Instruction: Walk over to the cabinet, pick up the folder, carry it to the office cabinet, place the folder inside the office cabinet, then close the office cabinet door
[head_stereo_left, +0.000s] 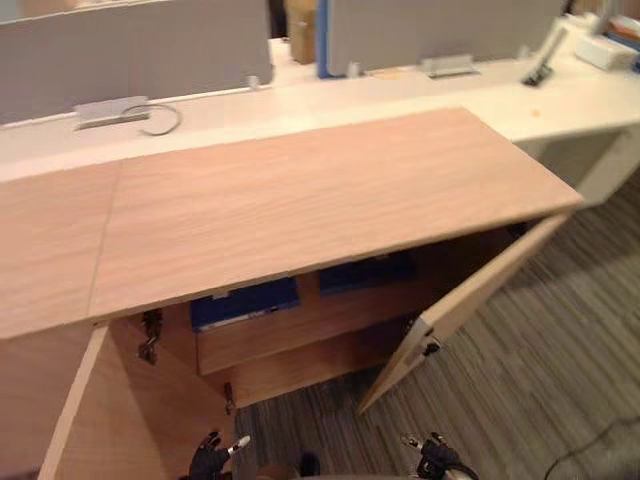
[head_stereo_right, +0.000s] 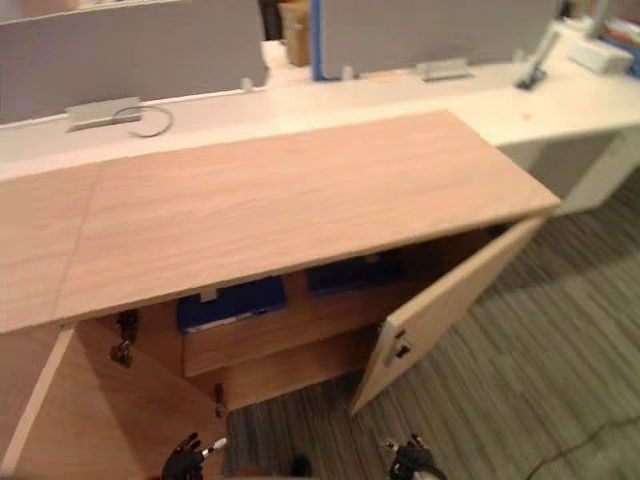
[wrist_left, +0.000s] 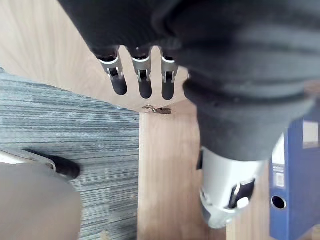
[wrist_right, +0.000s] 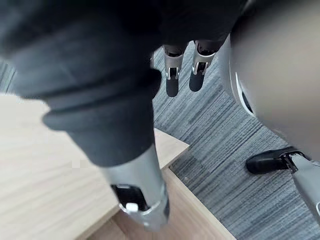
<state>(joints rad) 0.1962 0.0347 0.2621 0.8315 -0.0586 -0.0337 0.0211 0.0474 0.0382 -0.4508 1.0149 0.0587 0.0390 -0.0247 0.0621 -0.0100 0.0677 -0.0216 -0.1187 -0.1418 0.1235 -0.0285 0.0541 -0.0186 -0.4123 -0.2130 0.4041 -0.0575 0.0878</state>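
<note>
Two-door office cabinet (head_stereo_left: 300, 200), wide open.
Its wood top fills the middle of the frame, with a white bench (head_stereo_left: 560, 100) and grey partition panels (head_stereo_left: 130, 50) along the upper edge and striped carpet (head_stereo_left: 560, 350) at lower right. The left door (head_stereo_left: 130, 420) swings out at lower left, the right door (head_stereo_left: 470, 300) at centre right. On the shelf inside lie a blue folder (head_stereo_left: 245, 302) and, just right of it, a second blue folder (head_stereo_left: 365, 272). At the bottom edge the left robot hand (head_stereo_left: 208, 460) and right robot hand (head_stereo_left: 437, 462) hang with fingers straight and apart, holding nothing.
</note>
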